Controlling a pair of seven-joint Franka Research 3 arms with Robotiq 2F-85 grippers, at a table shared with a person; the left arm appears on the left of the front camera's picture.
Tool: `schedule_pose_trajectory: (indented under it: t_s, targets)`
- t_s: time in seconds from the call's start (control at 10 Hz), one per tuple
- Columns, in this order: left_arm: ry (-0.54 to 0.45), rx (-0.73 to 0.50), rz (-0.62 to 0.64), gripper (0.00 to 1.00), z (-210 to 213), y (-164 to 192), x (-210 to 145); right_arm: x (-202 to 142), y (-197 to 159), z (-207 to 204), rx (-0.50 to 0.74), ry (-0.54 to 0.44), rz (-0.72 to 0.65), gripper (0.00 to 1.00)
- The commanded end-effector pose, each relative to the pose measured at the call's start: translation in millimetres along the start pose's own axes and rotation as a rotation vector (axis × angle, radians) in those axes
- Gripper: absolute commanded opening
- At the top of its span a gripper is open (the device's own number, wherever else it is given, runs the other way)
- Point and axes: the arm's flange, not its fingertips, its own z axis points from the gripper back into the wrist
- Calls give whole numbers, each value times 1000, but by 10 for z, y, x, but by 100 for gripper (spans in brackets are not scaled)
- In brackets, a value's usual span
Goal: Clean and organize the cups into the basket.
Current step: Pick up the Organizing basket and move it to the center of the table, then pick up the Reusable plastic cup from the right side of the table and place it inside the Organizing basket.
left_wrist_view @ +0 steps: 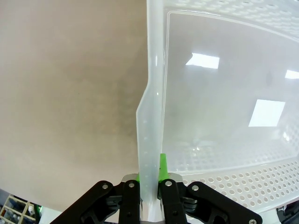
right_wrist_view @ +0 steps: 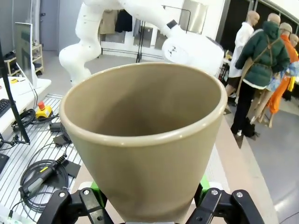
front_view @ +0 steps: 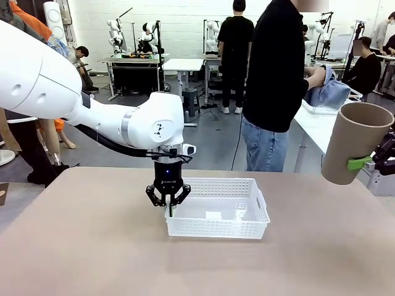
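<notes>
Though apart, 1 cup (front_view: 355, 145), 1 basket (front_view: 216, 227)

The basket (front_view: 216, 226) is glossy white perforated plastic, the tan cup (front_view: 355, 140) smooth and matt, the counter (front_view: 80, 246) a dull, even brown.
</notes>
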Motion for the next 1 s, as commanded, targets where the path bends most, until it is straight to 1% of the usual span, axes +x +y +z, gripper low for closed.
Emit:
schedule_pose_trajectory:
  t_s: [0.0, 0.1, 0.2, 0.4, 0.5, 0.6, 0.7, 0.8, 0.9]
  targets:
    - [3, 3, -35, 0, 4, -28, -18, -95, -140, -374, 29, 117, -94, 23]
    - [3, 3, -35, 0, 4, -28, -18, -6, -324, -663, 31, 180, -87, 23]
    - [3, 3, -35, 0, 4, -28, -18, 92, -650, -1075, 16, 300, -107, 23]
    - [3, 3, -35, 0, 4, -28, -18, 93, -1338, -1759, -62, 540, -189, 23]
    - [3, 3, -35, 0, 4, -28, -18, 56, -1593, -2053, -75, 643, -222, 23]
    - [3, 3, -35, 0, 4, -28, -18, 30, -1798, -2351, -102, 784, -241, 23]
    - [3, 3, -35, 0, 4, -28, -18, -24, -1866, -2566, -92, 885, -278, 23]
    - [3, 3, -35, 0, 4, -28, -18, -101, -1857, -2738, -65, 984, -339, 23]
    - [3, 3, -35, 0, 4, -28, -18, -155, -1815, -2884, -47, 1067, -351, 23]
